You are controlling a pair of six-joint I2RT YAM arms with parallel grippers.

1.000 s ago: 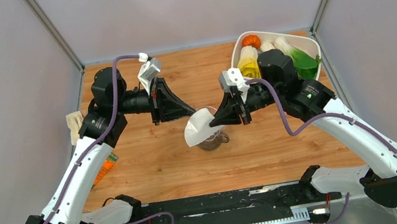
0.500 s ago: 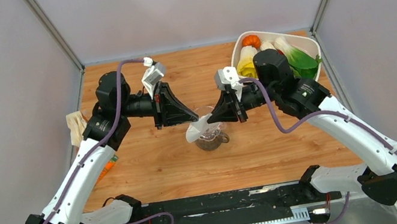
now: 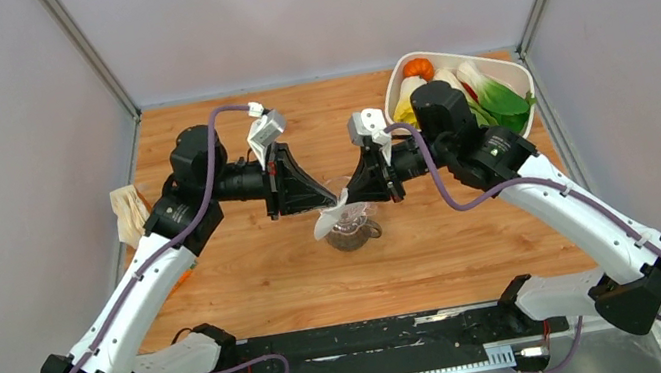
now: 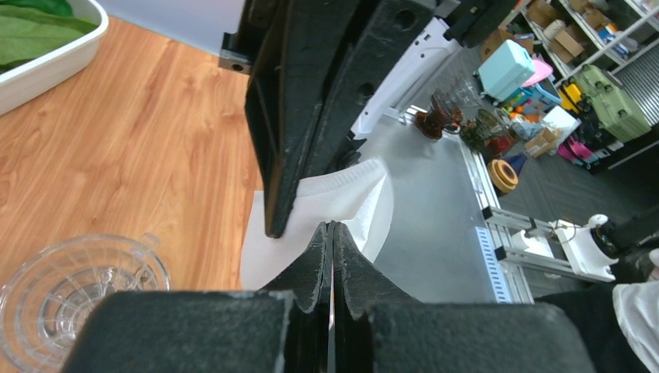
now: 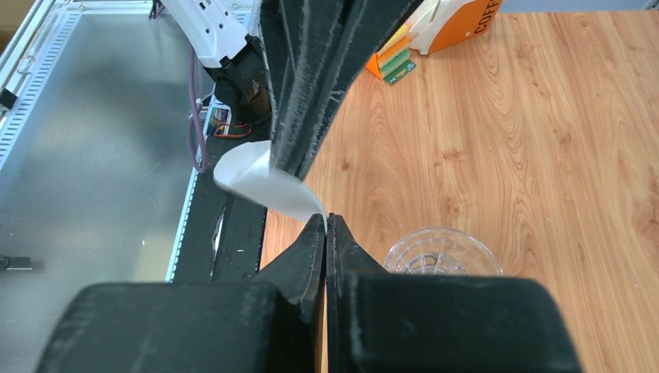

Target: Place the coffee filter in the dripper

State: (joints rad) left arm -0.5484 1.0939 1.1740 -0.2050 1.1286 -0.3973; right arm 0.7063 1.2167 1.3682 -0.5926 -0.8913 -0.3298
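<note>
**A:** So, found the coffee filter [image 4: 353, 198]?

**B:** Up off the wooden table [image 3: 478, 243], hanging in mid-air, not in the dripper [image 5: 441, 250]. Overlaps the dripper's left rim from overhead, yet sits higher than it.

**A:** Held by what?

**B:** Clamped at a narrow corner in the right gripper [image 5: 326, 224], jaws pressed together on the paper. Fans out wide and white away from that pinch.

**A:** And the left gripper [image 4: 332, 231]?

**B:** Clenched tight as well, no gap at the tips. Pressed up against the filter's near edge, just beside the other pair of tips. Paper caught in that pinch or not: cannot tell.

**A:** And the dripper itself?

**B:** Upright on a glass pot, clear and ribbed, round rim facing up. Touched by neither tool. Just below and beside the meeting tips.

**A:** Anything else around?

**B:** A white bowl [image 3: 519, 79] at the far right corner, filled with vegetables [image 3: 498, 101]. Also an orange packet [image 5: 465, 22] lettered "COFF" near the table's left edge, well apart from the dripper.
</note>
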